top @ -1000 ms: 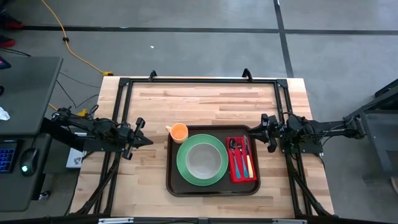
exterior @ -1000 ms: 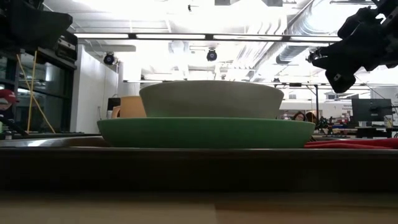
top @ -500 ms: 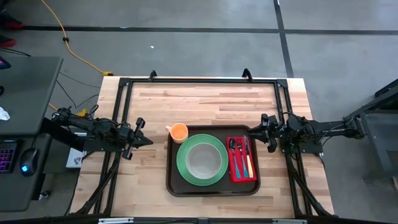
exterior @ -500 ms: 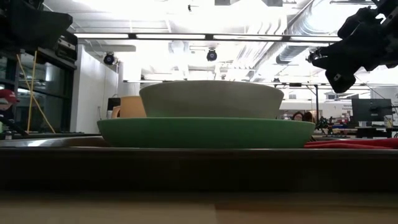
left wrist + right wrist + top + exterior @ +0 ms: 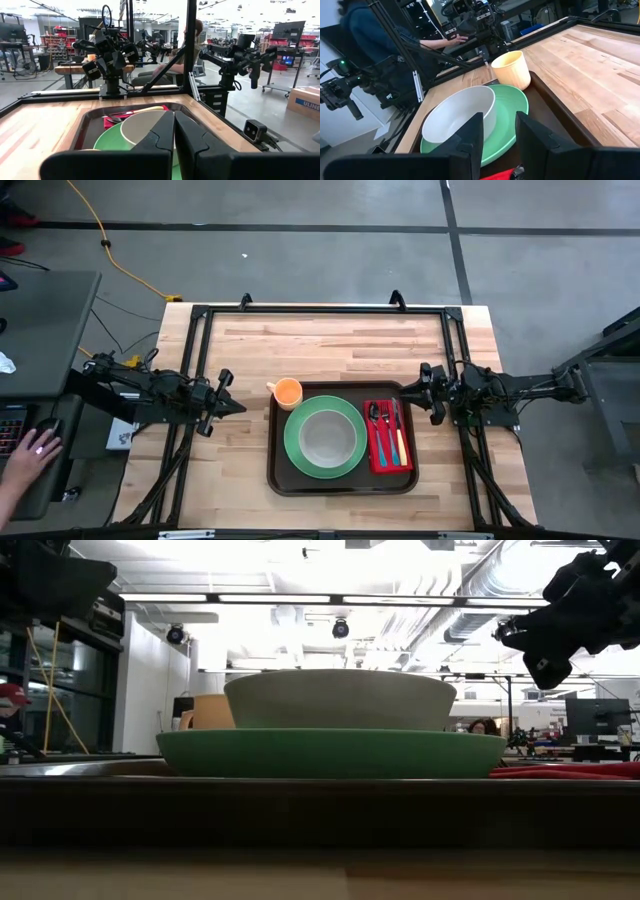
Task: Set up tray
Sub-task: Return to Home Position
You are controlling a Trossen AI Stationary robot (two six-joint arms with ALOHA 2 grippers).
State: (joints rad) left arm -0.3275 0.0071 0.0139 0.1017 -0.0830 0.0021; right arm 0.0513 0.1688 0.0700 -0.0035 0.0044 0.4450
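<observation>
Two arms sit parked either side of the tray (image 5: 277, 470), which lies lower centre in the top-down view, long axis running left-right. Right gripper (image 5: 415, 390) hangs just by its upper right corner w/ fingers spread, so it's the nearer one. Left gripper (image 5: 231, 406) is pinched closed, off to the tray's left, a bit further. Tray looks done imo. Wood table (image 5: 340, 340) underneath, and someone's hand (image 5: 30, 452) is on a desk (image 5: 40, 310) at lower left.

My left claw (image 5: 236, 406) hangs just off the left side of the tray (image 5: 340, 486), fingers pressed together, its arm stretched level toward it. My right claw (image 5: 408, 390) hovers raised over the tray's right rim, fingers parted, with its arm reaching in from the right.
</observation>
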